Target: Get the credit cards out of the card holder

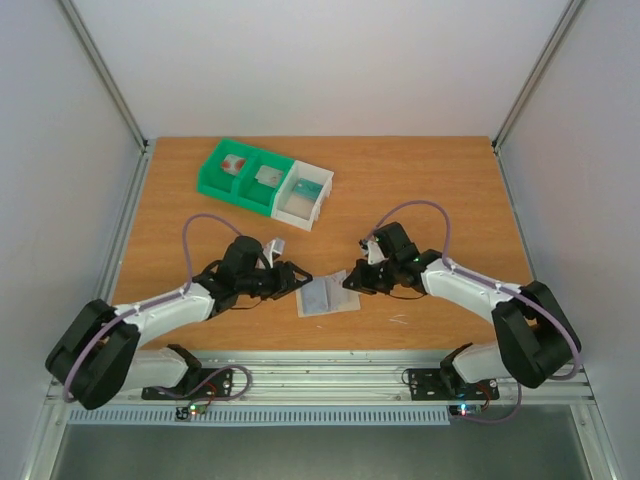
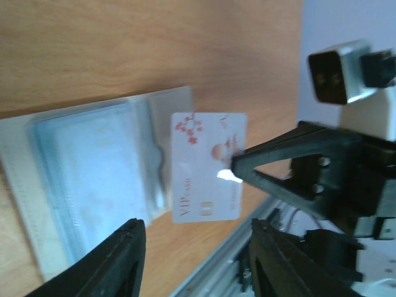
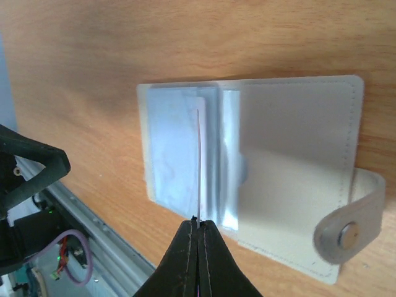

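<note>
The pale blue-grey card holder (image 1: pixel 325 296) lies open and flat on the table between my two grippers, its white snap tab (image 3: pixel 349 232) at one edge. My right gripper (image 3: pixel 198 224) is shut on a white credit card with red marks (image 2: pixel 207 167), which shows edge-on (image 3: pixel 198 161) over the holder's (image 3: pixel 291 154) left panel. In the left wrist view the card overlaps the edge of the holder (image 2: pixel 93 179), and I cannot tell whether its end is still in a pocket. My left gripper (image 2: pixel 198 247) hovers open just beside the holder with nothing between its fingers (image 2: pixel 127 260).
A green-and-white compartment tray (image 1: pixel 300 205) with small items stands at the back of the table, left of centre. The aluminium rail (image 1: pixel 330 375) runs along the near edge just behind both arms. White walls close in the left and right sides.
</note>
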